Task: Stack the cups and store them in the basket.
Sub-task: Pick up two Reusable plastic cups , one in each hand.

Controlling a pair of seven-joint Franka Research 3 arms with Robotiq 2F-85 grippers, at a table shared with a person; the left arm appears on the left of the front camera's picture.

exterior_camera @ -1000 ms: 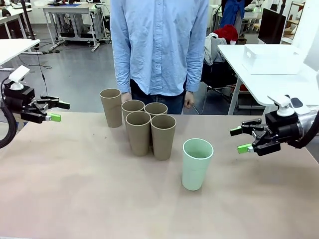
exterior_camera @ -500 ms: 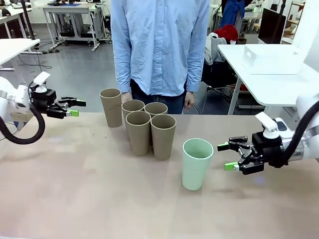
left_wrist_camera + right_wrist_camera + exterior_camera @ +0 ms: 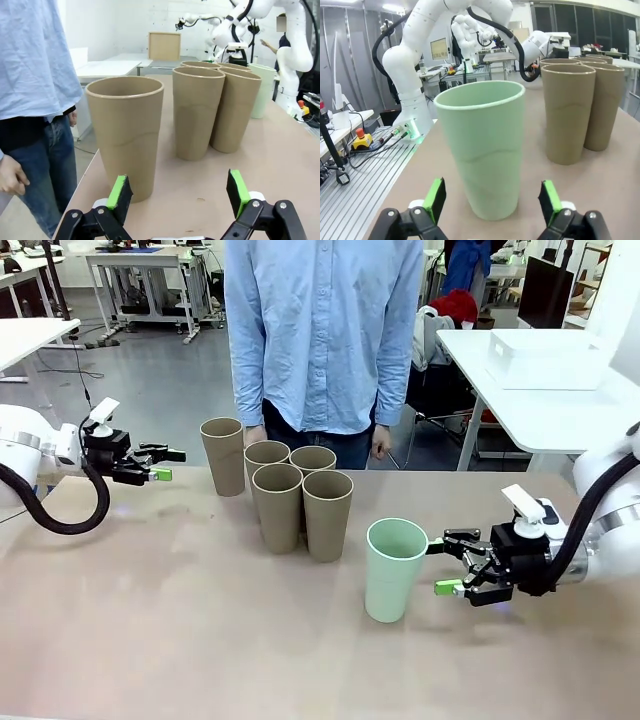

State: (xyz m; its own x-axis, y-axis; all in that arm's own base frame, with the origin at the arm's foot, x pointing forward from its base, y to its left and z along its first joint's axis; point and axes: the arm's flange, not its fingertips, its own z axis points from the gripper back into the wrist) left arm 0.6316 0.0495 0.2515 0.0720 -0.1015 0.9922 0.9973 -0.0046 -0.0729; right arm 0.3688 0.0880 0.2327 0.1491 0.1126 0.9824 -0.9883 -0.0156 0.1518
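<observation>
Right pincer (image 3: 440,566): I hold it spread wide beside green cup (image 3: 393,570), ready to straddle it.
Left pincer (image 3: 168,464): spread too, facing brown cup (image 3: 223,455).

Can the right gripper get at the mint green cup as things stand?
Likely yes: the right gripper is open, beside the mint green cup at mid-height, with nothing between them; the brown cups stand apart on its far side.

The brown cups (image 3: 278,505) look matt and papery, like kraft card, the mint cup (image 3: 394,570) smooth with a faint plastic-like sheen, the tabletop (image 3: 200,640) a smooth, matt beige surface, and the person's shirt (image 3: 320,330) soft woven cloth.
</observation>
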